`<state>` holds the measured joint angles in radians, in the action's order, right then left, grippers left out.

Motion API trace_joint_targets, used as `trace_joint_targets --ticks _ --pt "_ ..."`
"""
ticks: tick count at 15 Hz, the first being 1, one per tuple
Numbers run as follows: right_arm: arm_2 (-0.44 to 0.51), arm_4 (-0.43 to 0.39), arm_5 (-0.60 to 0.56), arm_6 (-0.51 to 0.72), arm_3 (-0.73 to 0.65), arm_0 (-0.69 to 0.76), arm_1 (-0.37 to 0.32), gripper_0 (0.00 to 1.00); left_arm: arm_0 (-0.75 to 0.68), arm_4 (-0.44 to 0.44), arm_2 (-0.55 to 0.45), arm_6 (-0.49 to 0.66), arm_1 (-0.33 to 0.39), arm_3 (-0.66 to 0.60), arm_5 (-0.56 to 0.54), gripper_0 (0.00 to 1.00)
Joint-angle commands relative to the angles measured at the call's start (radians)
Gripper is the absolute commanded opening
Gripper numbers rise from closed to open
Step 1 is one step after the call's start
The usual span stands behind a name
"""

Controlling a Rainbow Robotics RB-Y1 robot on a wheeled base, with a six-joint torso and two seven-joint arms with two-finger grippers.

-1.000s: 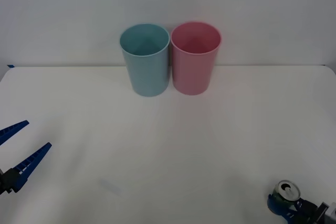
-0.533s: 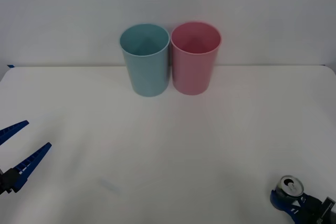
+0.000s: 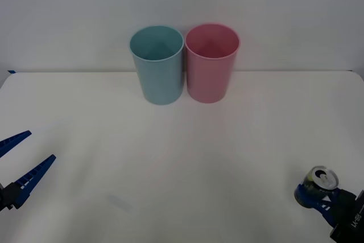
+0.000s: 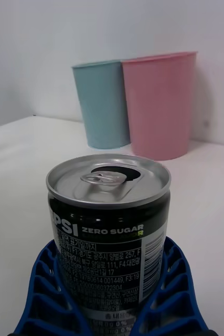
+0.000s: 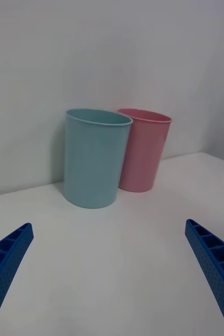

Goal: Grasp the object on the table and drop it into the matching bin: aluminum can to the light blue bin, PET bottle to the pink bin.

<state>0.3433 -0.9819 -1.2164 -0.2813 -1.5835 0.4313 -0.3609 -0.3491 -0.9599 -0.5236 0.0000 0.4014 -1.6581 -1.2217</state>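
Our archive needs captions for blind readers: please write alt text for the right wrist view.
The right claw grips an upright aluminum can between blue ribbed fingers. Beyond it on the table, the light blue bin and pink bin stand side by side.

aluminum can (image 3: 318, 184) raised, right claw (image 3: 316, 198) shifted rightward

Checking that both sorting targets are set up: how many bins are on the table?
2. The light blue bin stands at the far middle of the table, on the robot's left of the pair; the pink bin stands right beside it, on the robot's right. Both are upright.
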Motion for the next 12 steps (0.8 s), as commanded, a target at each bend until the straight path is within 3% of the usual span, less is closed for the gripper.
trace_joint_targets --ticks 1,10,12 --pt "0.0 0.0 0.031 0.102 -0.104 -0.005 -0.016 0.0 0.0 0.0 0.0 0.0 0.0 0.0 0.0 1.0" --pt "-0.059 -0.003 0.12 0.406 -0.282 -0.135 -0.087 0.0 0.0 0.0 0.0 0.0 0.0 0.0 0.0 1.0" --pt "-0.098 -0.003 0.19 0.467 -0.328 -0.161 -0.118 0.0 0.0 0.0 0.0 0.0 0.0 0.0 0.0 1.0"
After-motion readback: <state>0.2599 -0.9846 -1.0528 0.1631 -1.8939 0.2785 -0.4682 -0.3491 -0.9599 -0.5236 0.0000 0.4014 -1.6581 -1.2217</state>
